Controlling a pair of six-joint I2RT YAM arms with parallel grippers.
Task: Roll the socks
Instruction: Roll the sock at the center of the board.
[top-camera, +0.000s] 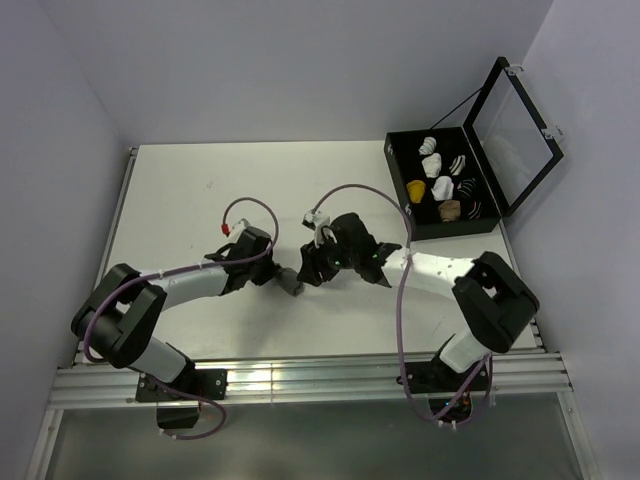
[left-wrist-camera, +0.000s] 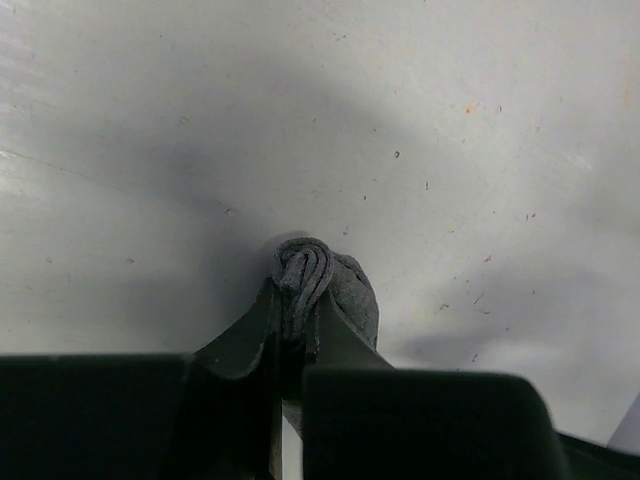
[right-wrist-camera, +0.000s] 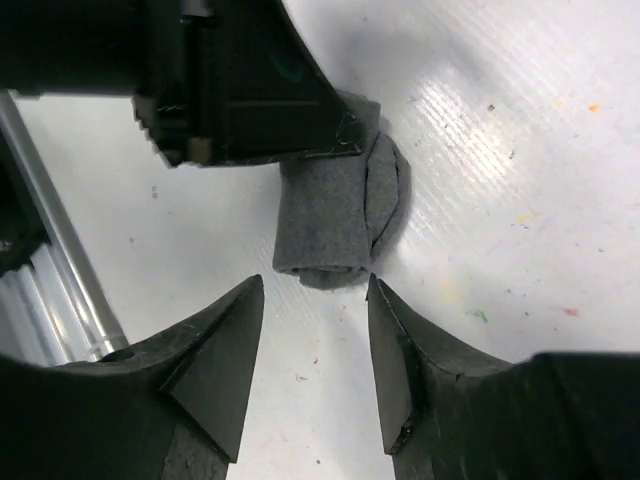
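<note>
Grey sock (top-camera: 292, 284) sits as a small tight roll mid-counter (top-camera: 180, 200). Left pincer (left-wrist-camera: 293, 300) is clenched on its folded end. Right pincer (right-wrist-camera: 315, 300) is released, jaws apart just short of the roll's other end, apparently not touching. Fabric looks soft, light and springy, so it will likely unroll if let go. Grip on a thin fold, not the whole bundle. Open room far and left. Open box (top-camera: 455, 231) far right, rail (top-camera: 300, 380) along the near edge.
</note>
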